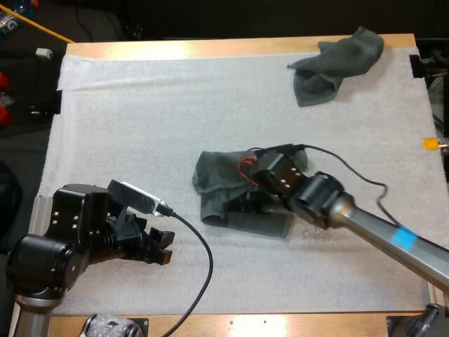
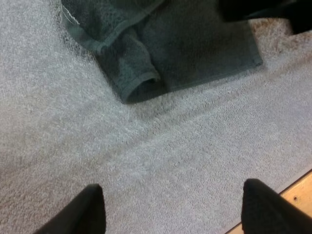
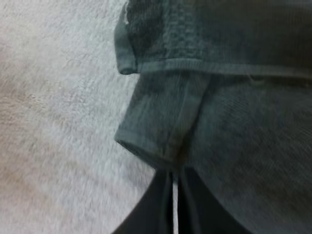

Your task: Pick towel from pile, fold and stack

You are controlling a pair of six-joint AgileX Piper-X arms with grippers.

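A dark grey-green towel (image 1: 217,175) lies partly folded at the middle of the white mat (image 1: 140,119). My right gripper (image 1: 242,200) moves in the air above it. In the right wrist view its fingers (image 3: 174,190) are closed together above the towel. My left gripper (image 1: 163,247) hovers over bare mat near the front left, open, its fingers (image 2: 175,209) wide apart with nothing between them. From there the towel (image 2: 195,48) lies a short way ahead, and the right gripper (image 2: 258,9) is in the air above it.
A second, crumpled towel (image 1: 337,63) lies at the mat's far right corner. The table's wooden front edge (image 2: 300,192) runs close to my left gripper. Bare mat spreads to the left and across the far middle.
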